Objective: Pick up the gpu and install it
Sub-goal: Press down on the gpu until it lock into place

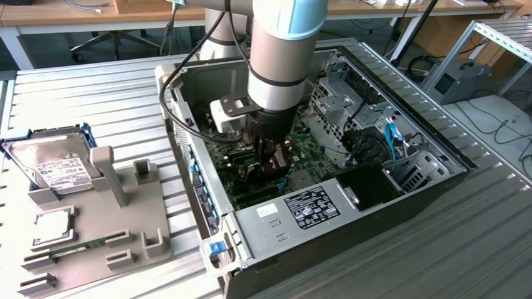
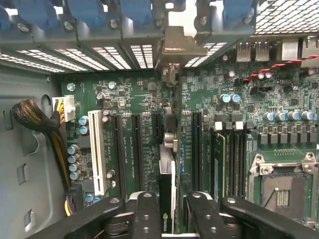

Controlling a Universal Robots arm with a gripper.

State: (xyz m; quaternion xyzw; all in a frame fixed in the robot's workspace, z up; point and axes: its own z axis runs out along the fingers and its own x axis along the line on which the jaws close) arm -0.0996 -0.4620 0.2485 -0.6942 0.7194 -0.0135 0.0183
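Note:
My gripper (image 1: 271, 161) reaches down inside the open PC case (image 1: 199, 205), over the green motherboard (image 2: 234, 124). It is shut on the gpu (image 2: 167, 186), a thin dark card seen edge-on between the two black fingers (image 2: 145, 214). The card stands upright along the row of black expansion slots (image 2: 135, 149). Its grey metal end bracket (image 2: 175, 47) sits at the slotted rear wall of the case. Whether the card's edge is pressed into a slot cannot be told. In the exterior view the gpu (image 1: 275, 167) is a dark piece under the wrist.
A grey fixture plate (image 1: 124, 218) left of the case carries a silver hard drive (image 1: 54, 165), a CPU (image 1: 52, 227) and a green memory stick (image 1: 79, 248). Inside the case are the power supply (image 1: 308, 208), a cable bundle (image 2: 42, 124), a white slot (image 2: 97, 152) and the CPU socket (image 2: 281, 189).

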